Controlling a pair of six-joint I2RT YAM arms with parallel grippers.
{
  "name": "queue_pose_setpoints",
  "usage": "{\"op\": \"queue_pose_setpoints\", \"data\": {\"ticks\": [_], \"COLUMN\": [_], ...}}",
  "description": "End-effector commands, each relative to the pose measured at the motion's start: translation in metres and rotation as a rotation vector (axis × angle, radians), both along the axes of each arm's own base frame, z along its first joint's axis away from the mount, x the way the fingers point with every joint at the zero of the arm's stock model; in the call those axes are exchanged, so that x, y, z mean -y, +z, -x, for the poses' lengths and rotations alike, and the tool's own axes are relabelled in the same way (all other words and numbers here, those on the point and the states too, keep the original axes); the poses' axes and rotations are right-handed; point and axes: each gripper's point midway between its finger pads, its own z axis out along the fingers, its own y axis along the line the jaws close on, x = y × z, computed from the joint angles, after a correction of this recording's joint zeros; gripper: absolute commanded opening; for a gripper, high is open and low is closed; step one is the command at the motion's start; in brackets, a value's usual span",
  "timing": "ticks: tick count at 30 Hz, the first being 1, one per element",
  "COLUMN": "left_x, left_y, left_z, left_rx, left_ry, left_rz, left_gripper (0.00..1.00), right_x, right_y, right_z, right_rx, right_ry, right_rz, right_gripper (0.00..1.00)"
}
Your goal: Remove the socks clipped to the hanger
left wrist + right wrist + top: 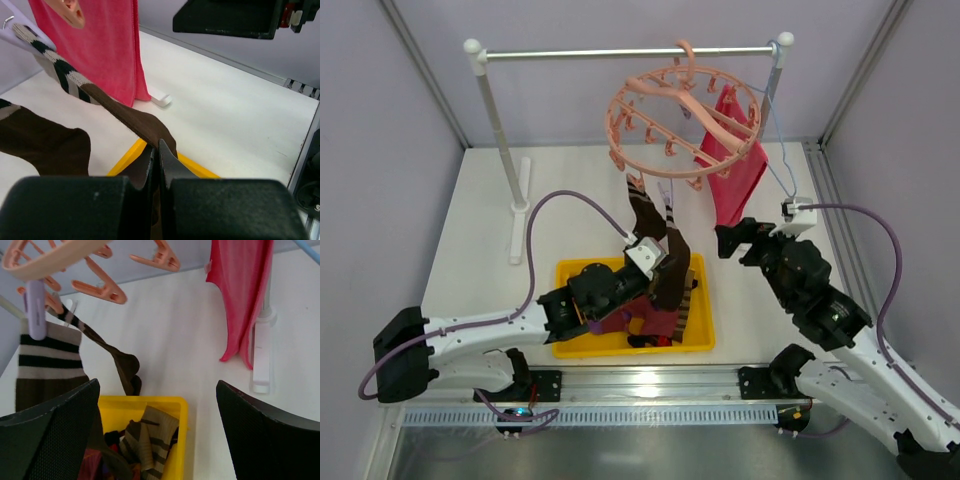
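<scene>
Left gripper: clenched on brown striped sock, over the far edge of yellow bin.
Left arm: reaches from near left, wrist raised and turned rightward.
Held sock: taut, its cuff clipped to hanger, far centre.
Second sock: hangs from pink peg.
Right gripper: jaws spread, empty, raised right of the bin, near red cloth.

The white table carries a yellow bin at about 6 o'clock, close to its near edge. The rack stands on the table on two feet. Its left foot (a flat white bar running front to back) rests toward 10 o'clock, and the matching right foot sits toward 2 o'clock.
</scene>
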Motion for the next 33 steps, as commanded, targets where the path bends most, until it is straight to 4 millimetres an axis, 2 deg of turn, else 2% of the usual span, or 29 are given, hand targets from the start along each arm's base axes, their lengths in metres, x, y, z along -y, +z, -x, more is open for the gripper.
{"op": "queue_pose_setpoints", "data": {"ticks": [1,2,3,4,5,7,8,14,15,17,21,23,30,33], "left_x": [0.001,0.000,-0.001,-0.001,0.000,0.001,0.003,0.004,0.005,0.007,0.012,0.014,0.017,0.017], "left_y": [0.017,0.016,0.017,0.018,0.021,0.022,0.024,0.026,0.025,0.025,0.024,0.024,0.026,0.029], "left_z": [-0.004,-0.004,-0.004,-0.002,-0.001,0.002,0.006,0.013,0.015,0.015,0.017,0.017,0.022,0.023], "left_rx": [0.015,0.012,0.013,0.015,0.019,0.021,0.023,0.011,0.008,0.004,-0.009,-0.012,-0.017,-0.014], "left_ry": [0.029,0.031,0.032,0.026,0.017,-0.003,-0.024,-0.063,-0.072,-0.075,-0.097,-0.102,-0.118,-0.122], "left_rz": [0.001,-0.004,0.000,0.004,0.014,0.022,0.033,0.050,0.043,0.041,0.044,0.044,0.045,0.049], "left_gripper": [0.00,0.00,0.00,0.00,0.00,0.00,0.00,0.00,0.00,0.00,0.00,0.00,0.00,0.00], "right_x": [-0.019,-0.021,-0.034,-0.037,-0.045,-0.062,-0.071,-0.096,-0.099,-0.104,-0.111,-0.111,-0.113,-0.120], "right_y": [0.027,0.045,0.048,0.047,0.066,0.075,0.083,0.101,0.097,0.103,0.099,0.103,0.096,0.091], "right_z": [-0.008,-0.009,-0.005,-0.011,-0.011,-0.009,-0.015,-0.023,-0.026,-0.027,-0.036,-0.038,-0.050,-0.054], "right_rx": [0.004,0.026,0.020,0.009,0.035,0.035,0.034,0.022,0.010,0.014,-0.007,-0.004,-0.021,-0.027], "right_ry": [0.041,0.030,0.059,0.025,0.040,0.075,0.073,0.074,0.067,0.065,0.043,0.028,-0.021,-0.016], "right_rz": [0.042,0.041,0.068,0.107,0.111,0.140,0.159,0.219,0.244,0.244,0.301,0.313,0.392,0.414], "right_gripper": [0.97,0.97,0.97,0.97,0.97,0.97,0.97,0.97,0.97,0.97,0.97,0.97,0.98,0.97]}}
